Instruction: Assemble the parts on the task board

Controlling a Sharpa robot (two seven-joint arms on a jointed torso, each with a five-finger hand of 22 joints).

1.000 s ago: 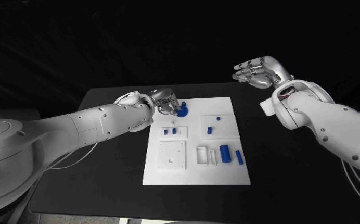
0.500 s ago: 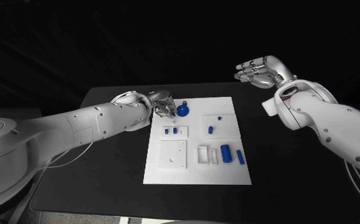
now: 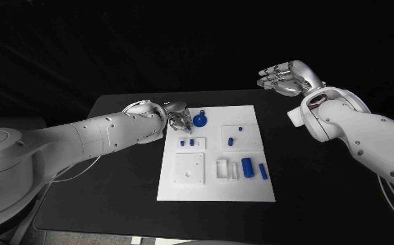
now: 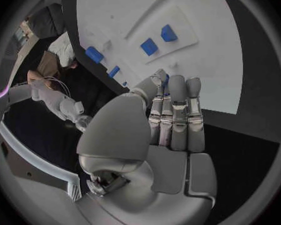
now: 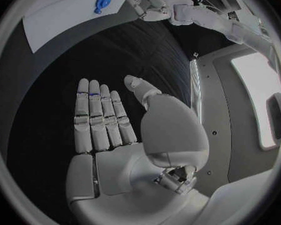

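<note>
The white task board (image 3: 246,191) lies in the middle of the black table. A round blue part (image 3: 200,121) with a small handle lies at its far left corner, and the right wrist view shows the same round part (image 5: 103,0). My left hand (image 3: 178,119) hovers just left of that part, fingers bent and thumb closed against the index finger, holding a small blue peg; the fingers (image 4: 178,115) reach over the board's edge (image 4: 197,60). My right hand (image 3: 287,78) is raised beyond the table's far right side, palm (image 5: 115,135) flat with fingers extended and empty.
Small blue pegs (image 3: 186,141) sit in a left recess, with two more (image 3: 230,141) to their right. Two longer blue cylinders (image 3: 246,167) lie near a white bracket (image 3: 226,168). A square white plate (image 3: 188,168) occupies the near left.
My left hand has drawn back to the left off the round blue part, which now lies uncovered on the board. The right hand has hardly moved.
</note>
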